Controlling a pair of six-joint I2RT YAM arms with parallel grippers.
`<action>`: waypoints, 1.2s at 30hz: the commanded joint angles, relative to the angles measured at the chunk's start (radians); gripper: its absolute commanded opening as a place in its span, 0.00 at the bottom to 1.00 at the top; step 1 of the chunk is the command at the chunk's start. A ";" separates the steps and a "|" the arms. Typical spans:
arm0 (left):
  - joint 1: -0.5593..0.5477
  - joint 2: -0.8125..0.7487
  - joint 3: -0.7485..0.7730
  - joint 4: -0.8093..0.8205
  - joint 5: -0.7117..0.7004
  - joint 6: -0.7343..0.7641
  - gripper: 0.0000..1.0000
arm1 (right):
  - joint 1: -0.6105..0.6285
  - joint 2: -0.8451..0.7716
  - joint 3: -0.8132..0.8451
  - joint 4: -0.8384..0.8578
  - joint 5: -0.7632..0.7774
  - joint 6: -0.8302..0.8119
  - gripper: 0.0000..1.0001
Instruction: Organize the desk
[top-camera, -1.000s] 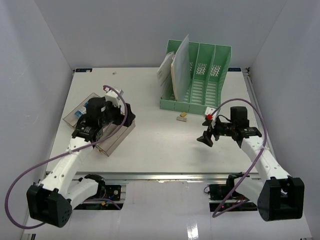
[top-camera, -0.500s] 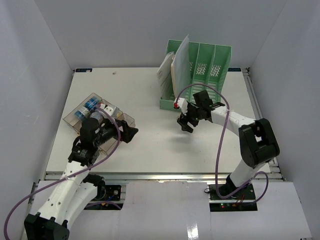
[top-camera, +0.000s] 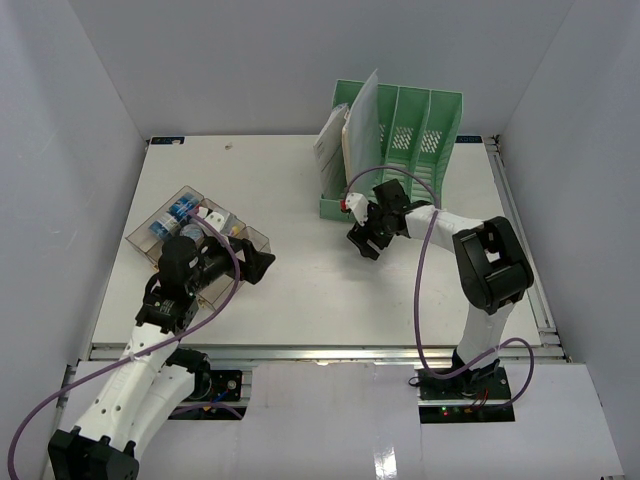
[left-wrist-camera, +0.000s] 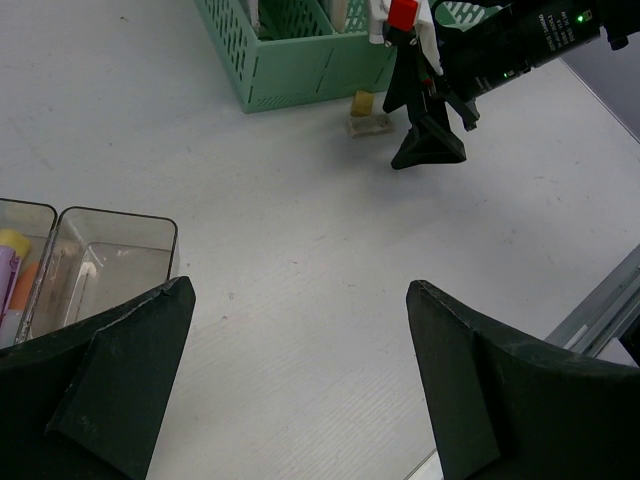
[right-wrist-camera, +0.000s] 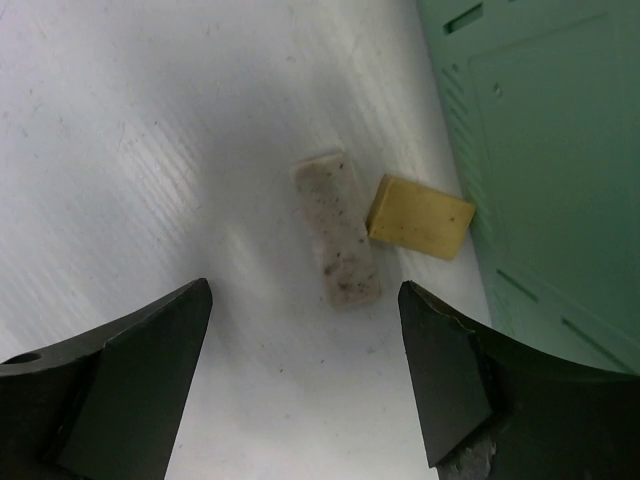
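The left arm (top-camera: 150, 325) leans forward from its base at the near left, its wrist turned toward the middle. The left gripper (top-camera: 262, 264) points to the right, high and nearly level, with its jaws spread wide and nothing between them. The right arm (top-camera: 487, 270) is folded high at the elbow, its forearm stretched out to the left and its wrist bent downward, so that the right gripper (top-camera: 363, 243) points down with its jaws well apart, gripping nothing.
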 joint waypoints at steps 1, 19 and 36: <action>0.003 -0.001 0.001 0.017 -0.002 0.004 0.98 | 0.003 0.040 0.062 0.019 -0.028 0.033 0.76; 0.002 -0.027 -0.003 0.028 -0.007 0.008 0.98 | 0.037 -0.043 0.009 -0.079 -0.164 -0.105 0.08; 0.001 -0.364 -0.051 0.064 -0.348 0.051 0.98 | 0.392 0.216 0.724 -0.284 -0.323 -0.157 0.08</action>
